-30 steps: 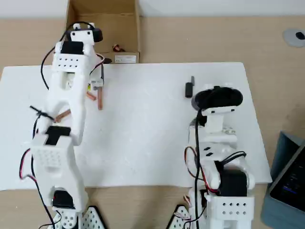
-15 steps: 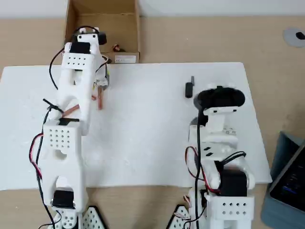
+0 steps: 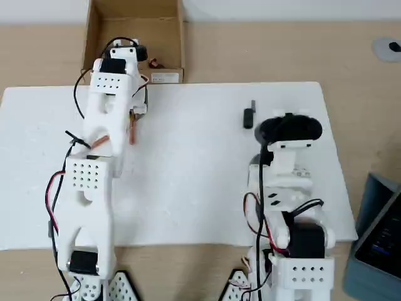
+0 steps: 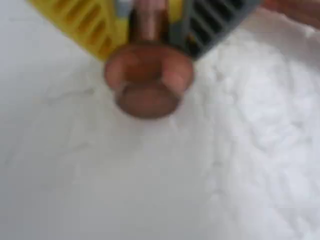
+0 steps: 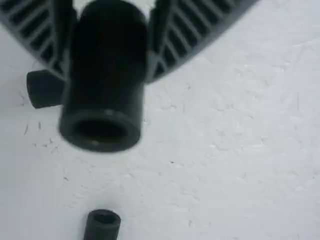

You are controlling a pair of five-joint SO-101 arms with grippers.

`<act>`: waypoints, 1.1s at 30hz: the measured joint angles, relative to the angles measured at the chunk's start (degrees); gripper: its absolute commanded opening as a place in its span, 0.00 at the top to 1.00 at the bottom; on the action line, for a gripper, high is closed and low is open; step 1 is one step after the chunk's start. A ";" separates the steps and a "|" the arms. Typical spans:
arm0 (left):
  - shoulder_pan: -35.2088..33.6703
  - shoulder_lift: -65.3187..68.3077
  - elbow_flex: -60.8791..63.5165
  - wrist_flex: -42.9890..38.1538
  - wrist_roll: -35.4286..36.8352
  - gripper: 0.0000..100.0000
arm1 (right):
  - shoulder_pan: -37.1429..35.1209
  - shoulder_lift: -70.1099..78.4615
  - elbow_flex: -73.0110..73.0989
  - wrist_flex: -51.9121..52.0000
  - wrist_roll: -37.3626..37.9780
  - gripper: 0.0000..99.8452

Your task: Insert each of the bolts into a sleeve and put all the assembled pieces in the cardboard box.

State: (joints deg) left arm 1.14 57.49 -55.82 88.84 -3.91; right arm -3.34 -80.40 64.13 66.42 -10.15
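My left gripper (image 4: 149,20) is shut on a copper bolt (image 4: 149,80), its round head facing the camera, between a yellow finger (image 4: 85,25) and a grey finger (image 4: 210,20). In the high view this gripper (image 3: 135,108) hangs over the white mat just in front of the cardboard box (image 3: 94,37). My right gripper (image 5: 110,30) is shut on a black sleeve (image 5: 102,95) with its open bore outward, low over the mat. Two more black sleeves (image 5: 102,225) (image 5: 45,87) lie on the mat near it. A loose copper bolt (image 3: 131,133) lies beside the left arm.
The white mat (image 3: 188,175) covers most of the table. An assembled piece (image 3: 155,63) lies in the box's near right corner. A black sleeve (image 3: 249,116) rests ahead of the right arm (image 3: 285,132). A dark case (image 3: 379,232) sits at the right edge.
The left arm has swung right and drawn back a little from the box to reach its bolt. The right arm has not moved.
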 measured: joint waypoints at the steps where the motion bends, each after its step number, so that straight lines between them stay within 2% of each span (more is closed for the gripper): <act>1: 0.00 0.00 -0.18 0.18 0.00 1.00 | 0.00 0.00 0.00 0.00 0.00 0.99; 11: 0.00 2.11 -12.22 10.02 0.09 1.00 | 0.00 0.00 0.00 0.00 0.00 0.99; 18: -0.18 1.14 -18.20 10.99 2.29 1.00 | 0.00 0.00 0.00 0.00 0.00 0.99; 33: -0.44 -25.41 -17.67 11.16 2.02 1.00 | 0.00 0.00 0.00 0.00 2.55 0.99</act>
State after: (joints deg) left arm 0.70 32.09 -73.49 100.00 -1.89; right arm -3.34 -80.40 64.13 66.42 -7.60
